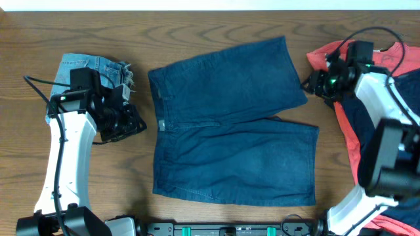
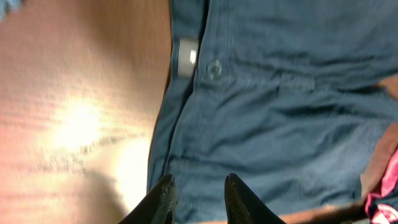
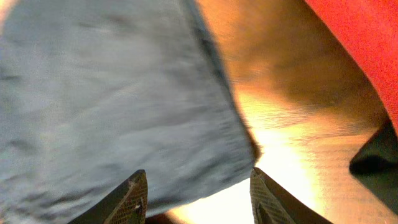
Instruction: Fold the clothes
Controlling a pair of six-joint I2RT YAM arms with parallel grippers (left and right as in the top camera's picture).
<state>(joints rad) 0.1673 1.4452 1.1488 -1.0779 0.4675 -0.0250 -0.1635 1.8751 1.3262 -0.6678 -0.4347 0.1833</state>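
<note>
A brown wood-grain bench (image 1: 216, 23) is filling the view, glare shining on it, and a black rail (image 1: 230, 229) with green marks is lying along its near edge.

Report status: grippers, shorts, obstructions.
Left gripper open, right gripper open, both at edges of blue shorts. Shorts flat, unfolded. Red clothes beside, not touching.

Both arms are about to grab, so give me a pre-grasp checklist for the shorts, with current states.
1. Dark blue denim shorts lie flat on the wooden table: ok.
2. Left jaws open by the waistband: ok.
3. Right jaws open over the upper leg's hem corner: ok.
4. Red fabric garment apart from the shorts: ok.
5. Cloth held in either jaws: not ok, nothing gripped.
</note>
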